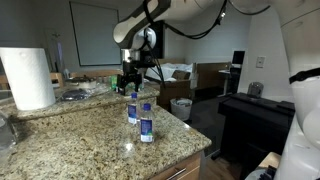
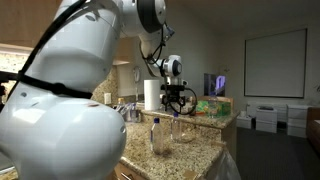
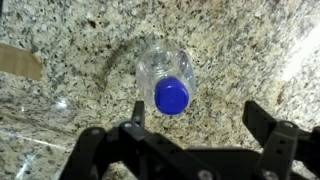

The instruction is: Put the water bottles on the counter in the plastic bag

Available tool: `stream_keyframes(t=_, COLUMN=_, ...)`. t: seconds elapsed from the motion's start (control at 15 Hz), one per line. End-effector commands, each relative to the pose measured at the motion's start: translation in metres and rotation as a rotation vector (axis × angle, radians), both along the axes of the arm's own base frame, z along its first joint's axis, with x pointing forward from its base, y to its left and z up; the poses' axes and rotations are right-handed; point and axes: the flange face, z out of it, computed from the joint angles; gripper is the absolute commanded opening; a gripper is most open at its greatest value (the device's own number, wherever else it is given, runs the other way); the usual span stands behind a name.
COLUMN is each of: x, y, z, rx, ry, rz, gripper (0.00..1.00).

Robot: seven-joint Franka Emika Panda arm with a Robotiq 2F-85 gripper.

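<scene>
Robotiq gripper (image 3: 194, 110): lower edge of the wrist view, fingers spread wide with nothing between them, hanging above a bottle. Water bottle (image 3: 165, 70): clear, upright, blue cap (image 3: 172, 96), centre of frame on the speckled granite counter (image 3: 60, 130); it sits nearer the left-hand finger and is not touched. In an exterior view two bottles stand mid-frame: the farther bottle (image 1: 133, 108) under the gripper and the nearer bottle (image 1: 146, 123) just beside it, toward the counter's rounded edge. Plastic bag (image 1: 181, 108): whitish, right of centre, off the counter and well apart from the bottles; contents cannot be seen. Paper-towel roll (image 1: 27, 78): upper left, uninvolved. Status, judged: at least two bottles are left to move and none is gripped. Closing on the bottle, carrying it and releasing it all remain.
</scene>
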Motion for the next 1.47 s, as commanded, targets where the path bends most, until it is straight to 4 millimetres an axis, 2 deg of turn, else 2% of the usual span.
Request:
stream_keyframes(t=0.0, x=0.006, y=-0.005, z=-0.002, rx=-0.055, ry=0.021, rz=0.026, gripper=1.00)
stream_keyframes(t=0.33, x=0.008, y=-0.015, z=-0.002, rx=-0.040, ry=0.031, rz=0.038, gripper=1.00)
stream_keyframes(t=0.67, x=0.005, y=-0.020, z=-0.019, rx=-0.024, ry=0.085, rz=0.043, gripper=1.00)
stream_keyframes(t=0.73, x=0.005, y=-0.020, z=-0.020, rx=-0.022, ry=0.085, rz=0.039, gripper=0.97)
stream_keyframes(t=0.8, x=0.006, y=-0.020, z=-0.021, rx=0.000, ry=0.066, rz=0.035, gripper=0.73)
stream_keyframes(t=0.93, x=0.007, y=-0.018, z=-0.022, rx=0.022, ry=0.065, rz=0.028, gripper=0.70)
stream_keyframes(t=1.4, x=0.006, y=-0.015, z=-0.021, rx=0.041, ry=0.056, rz=0.026, gripper=0.24)
